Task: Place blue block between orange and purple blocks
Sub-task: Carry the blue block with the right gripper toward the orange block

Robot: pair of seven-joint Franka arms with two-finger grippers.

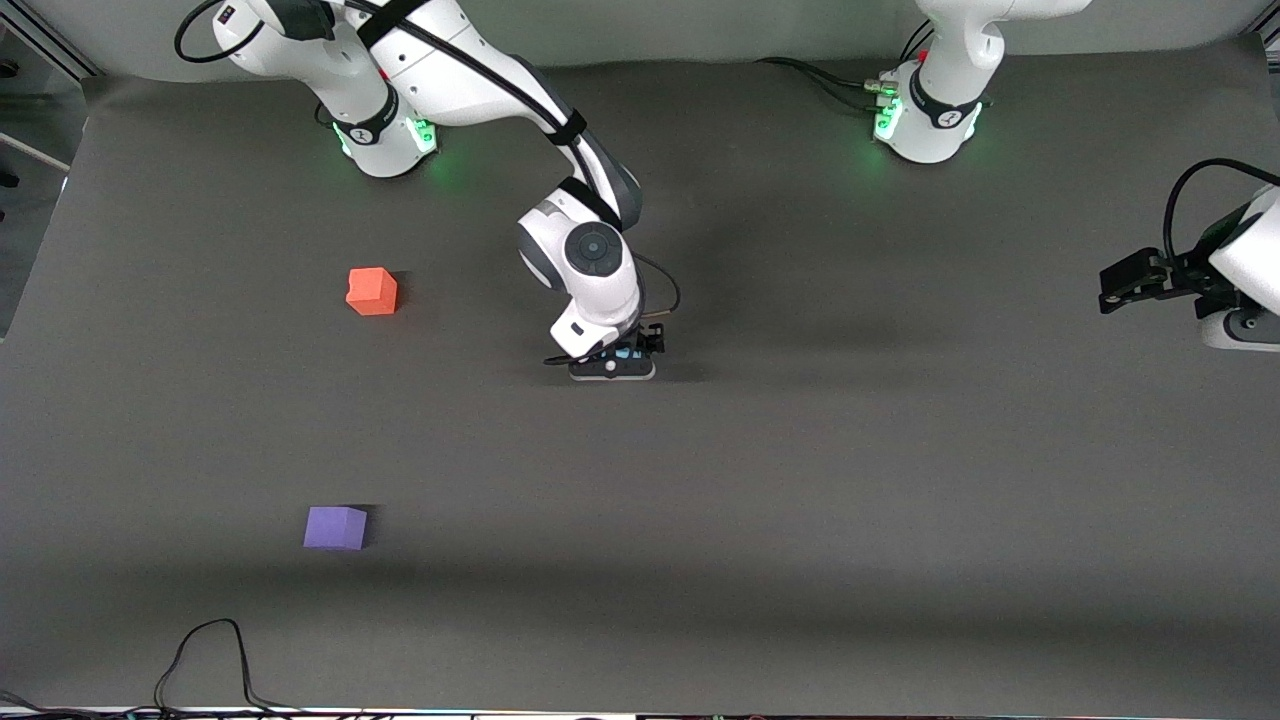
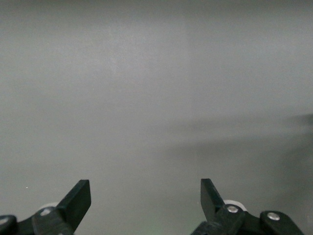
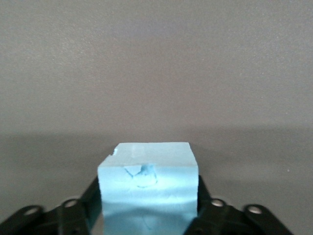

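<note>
At table centre we see the right gripper [image 1: 618,362] closing on the blue block [image 3: 147,188]; orange block [image 1: 372,291] and purple block [image 1: 335,527] at approx. 9 and 8 o'clock. Left gripper [image 2: 145,200] waits, fingers spread.

The small light blue foam cube [image 3: 147,188] looked soft and matt, with little dents and a chipped corner. The orange-red cube [image 1: 372,291] and the purple cube [image 1: 335,527] looked matt too, maybe foam as well. The dark grey table cover [image 1: 900,480] was dull and smooth. The white robot arm shells [image 1: 585,265] were shiny plastic.
</note>
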